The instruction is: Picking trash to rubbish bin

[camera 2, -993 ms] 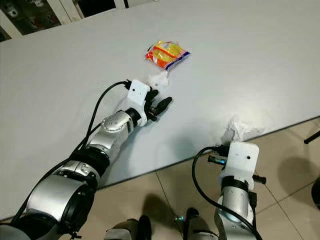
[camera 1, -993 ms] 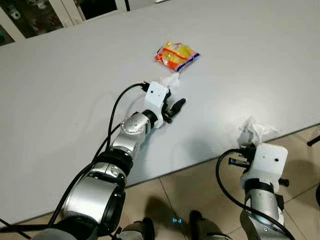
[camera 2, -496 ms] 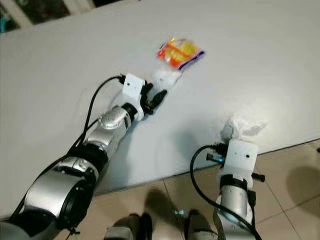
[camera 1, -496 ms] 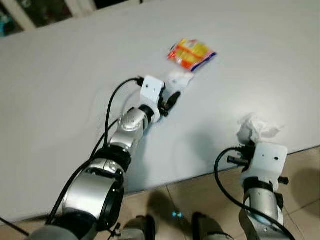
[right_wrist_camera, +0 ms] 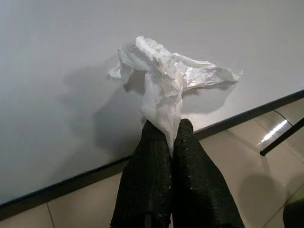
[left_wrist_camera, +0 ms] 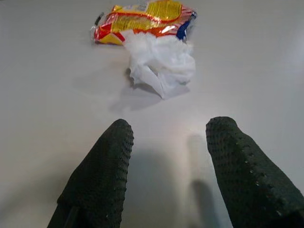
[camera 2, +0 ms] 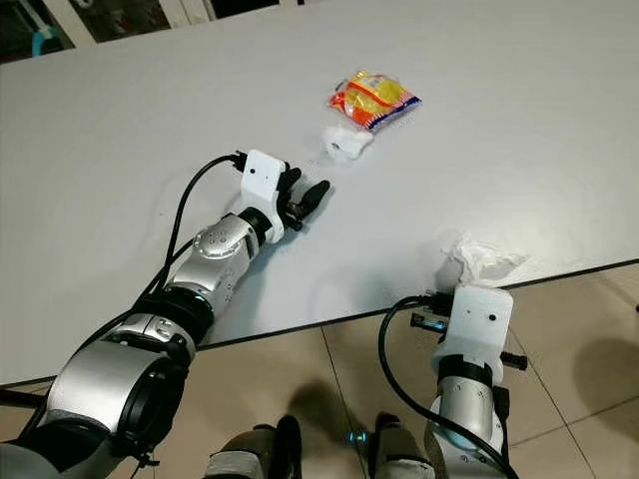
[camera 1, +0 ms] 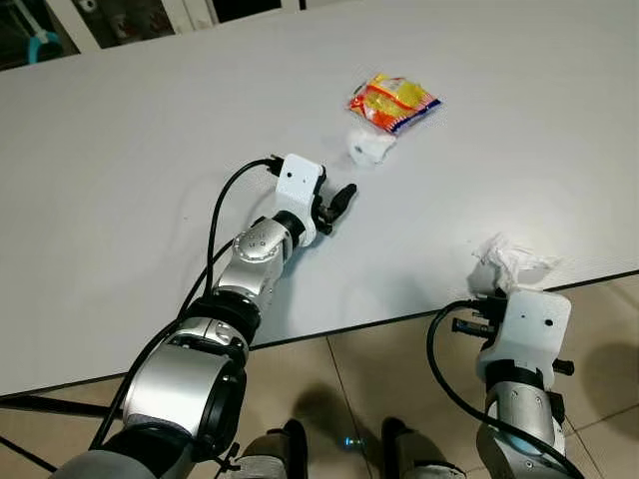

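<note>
Reaching across the white table (camera 1: 120, 150), the left hand (camera 1: 337, 203) lies with its fingers (left_wrist_camera: 102, 175) spread wide and empty, aimed at a crumpled white tissue (camera 1: 367, 147) that touches an orange snack wrapper (camera 1: 393, 101). The right hand (right_wrist_camera: 164, 142), at the table's near edge, is pinched tight on another crumpled tissue (right_wrist_camera: 161, 80). A low sweep could push the light tissue away instead of catching it. The left wrist view reveals the open gap; the head views show both arms together.
</note>
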You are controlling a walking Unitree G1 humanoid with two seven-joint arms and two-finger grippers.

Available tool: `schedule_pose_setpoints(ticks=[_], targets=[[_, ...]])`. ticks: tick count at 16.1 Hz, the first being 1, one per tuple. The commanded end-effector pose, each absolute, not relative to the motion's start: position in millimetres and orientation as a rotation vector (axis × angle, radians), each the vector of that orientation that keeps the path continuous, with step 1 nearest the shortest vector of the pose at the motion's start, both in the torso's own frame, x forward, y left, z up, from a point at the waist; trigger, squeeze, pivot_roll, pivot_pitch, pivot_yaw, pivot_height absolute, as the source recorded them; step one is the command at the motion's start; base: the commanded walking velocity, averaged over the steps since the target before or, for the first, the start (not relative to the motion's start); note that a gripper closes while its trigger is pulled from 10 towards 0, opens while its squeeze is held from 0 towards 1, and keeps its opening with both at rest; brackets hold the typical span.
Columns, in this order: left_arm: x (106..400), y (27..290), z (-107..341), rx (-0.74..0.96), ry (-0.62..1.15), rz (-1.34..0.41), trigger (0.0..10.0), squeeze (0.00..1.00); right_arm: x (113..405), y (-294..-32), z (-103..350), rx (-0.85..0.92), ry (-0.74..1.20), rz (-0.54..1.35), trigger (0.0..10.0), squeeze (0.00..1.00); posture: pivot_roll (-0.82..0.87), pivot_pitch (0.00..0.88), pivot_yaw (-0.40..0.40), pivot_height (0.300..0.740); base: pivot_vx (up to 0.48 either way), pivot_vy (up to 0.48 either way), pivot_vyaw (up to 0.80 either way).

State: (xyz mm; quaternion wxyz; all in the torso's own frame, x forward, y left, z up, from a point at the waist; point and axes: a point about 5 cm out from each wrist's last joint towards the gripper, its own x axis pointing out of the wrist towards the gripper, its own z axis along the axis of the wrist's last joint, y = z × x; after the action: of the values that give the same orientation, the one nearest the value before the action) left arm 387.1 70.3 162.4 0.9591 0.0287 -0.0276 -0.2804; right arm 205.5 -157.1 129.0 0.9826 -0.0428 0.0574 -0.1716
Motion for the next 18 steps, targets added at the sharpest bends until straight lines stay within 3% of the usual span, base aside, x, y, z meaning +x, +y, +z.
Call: schedule_pose_setpoints(ticks=[1, 11, 18], targets=[[390, 73, 168, 0.049, -0.069, -0.565, 10.0, 0.00, 199, -150, 128, -0.035, 0.137, -0.359, 10.0, 0.00, -0.02, 0.282, 0.125, 0.740, 0.000, 0.000, 0.00], [400, 55, 206, 0.018, -0.157, -0.556, 10.0, 0.00, 185, -141, 124, -0.026, 0.159, -0.389, 10.0, 0.00, -0.05, 0.330, 0.157, 0.740, 0.000, 0.000, 0.00], [398, 49, 194, 0.019, -0.103, -0.529, 10.0, 0.00, 175, -143, 122, -0.050, 0.183, -0.387, 10.0, 0.00, -0.09, 0.358, 0.118, 0.740, 0.000, 0.000, 0.00]])
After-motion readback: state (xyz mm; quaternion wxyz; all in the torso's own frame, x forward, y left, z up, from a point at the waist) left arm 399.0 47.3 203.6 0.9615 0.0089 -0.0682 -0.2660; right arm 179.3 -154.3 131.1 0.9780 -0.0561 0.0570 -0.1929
